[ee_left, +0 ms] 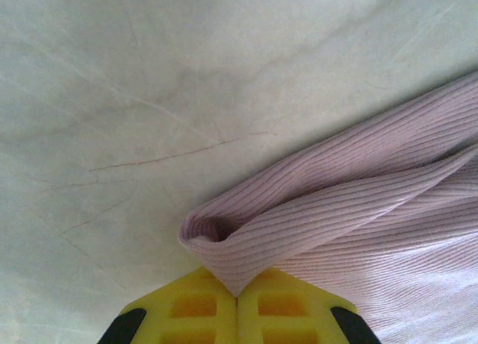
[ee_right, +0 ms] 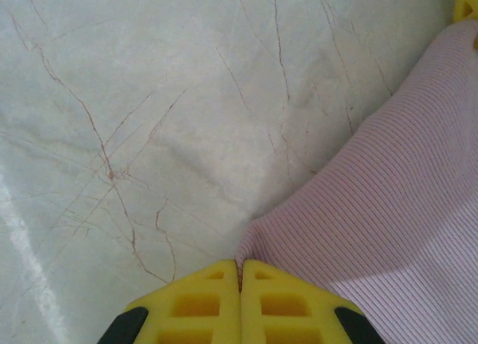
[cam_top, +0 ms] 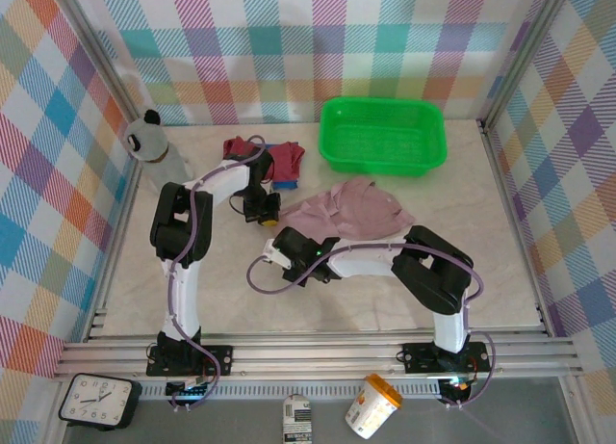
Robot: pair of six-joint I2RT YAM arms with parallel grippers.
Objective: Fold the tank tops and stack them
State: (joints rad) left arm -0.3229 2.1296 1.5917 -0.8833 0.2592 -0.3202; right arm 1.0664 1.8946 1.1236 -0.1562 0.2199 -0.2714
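**Both grippers pinched on the pink top**

From above, my left gripper [cam_top: 262,211] and right gripper [cam_top: 280,244] sit at the pink tank top [cam_top: 351,211], which spreads to their right; the red tank top [cam_top: 279,155] beyond is partly hidden by my arm. Left wrist: jaws clamped on a pink fold. Right wrist: jaws clamped on its edge, the rest cut off.

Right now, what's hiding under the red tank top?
A corner of the blue tank top peeks out from under the red tank top. The rest is covered by red cloth.
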